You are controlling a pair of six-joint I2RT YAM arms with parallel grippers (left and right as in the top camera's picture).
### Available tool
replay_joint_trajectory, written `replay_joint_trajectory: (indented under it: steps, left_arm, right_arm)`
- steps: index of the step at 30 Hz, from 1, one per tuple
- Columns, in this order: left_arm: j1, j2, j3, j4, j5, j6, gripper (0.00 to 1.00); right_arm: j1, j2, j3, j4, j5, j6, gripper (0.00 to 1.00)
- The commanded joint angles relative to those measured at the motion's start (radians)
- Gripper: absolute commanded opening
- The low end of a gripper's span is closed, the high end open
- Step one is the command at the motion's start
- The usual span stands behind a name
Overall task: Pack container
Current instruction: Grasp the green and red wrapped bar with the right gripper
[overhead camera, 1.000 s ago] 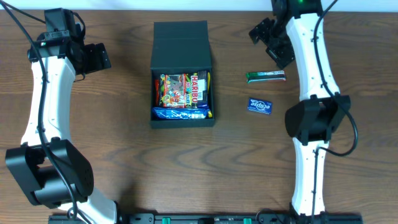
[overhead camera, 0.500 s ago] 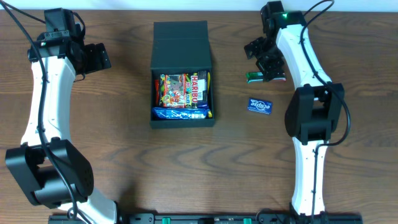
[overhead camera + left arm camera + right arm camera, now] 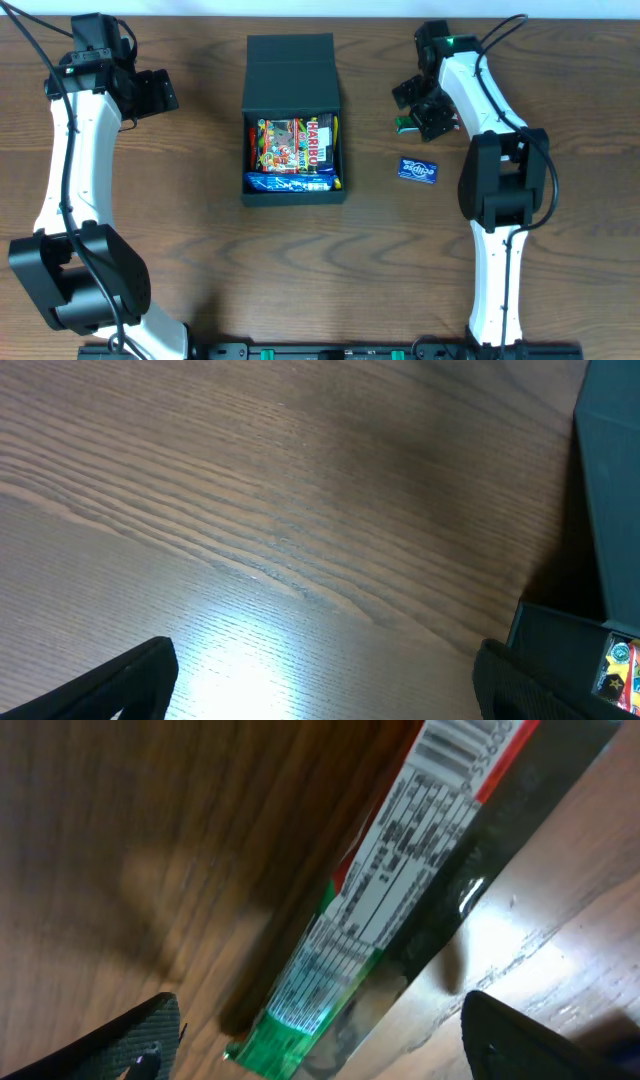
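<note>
Right pincer (image 3: 320,1035) has dropped astride green bar (image 3: 400,910), jaws wide

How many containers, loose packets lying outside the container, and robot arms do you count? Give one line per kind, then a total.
container: 1
loose packets outside it: 2 (green bar, blue packet)
robot arms: 2 (left arm, right arm)
Total: 5

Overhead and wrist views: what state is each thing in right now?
container: open, flap lid folded back, candy packets inside.
green bar: flat on the table, not gripped.
blue packet: flat on the table, untouched.
left tool: open, empty.
right tool: open, fingers either side of the green bar.
</note>
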Motion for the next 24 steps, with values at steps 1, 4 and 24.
replay_joint_trajectory:
  steps: [1, 4, 24]
  left_arm:
    - [0.002, 0.008, 0.011, -0.003, -0.004, 0.0, 0.95]
    - [0.002, 0.008, 0.011, -0.003, 0.018, 0.017, 0.96]
    - [0.002, 0.008, 0.011, -0.151, 0.476, 0.457, 0.95]
  right_arm:
    - [-0.019, 0.013, -0.006, 0.007, 0.023, 0.015, 0.85]
    - [-0.027, 0.013, -0.006, 0.017, 0.029, 0.006, 0.83]
    - [-0.031, 0.043, -0.006, 0.033, 0.021, -0.014, 0.62]
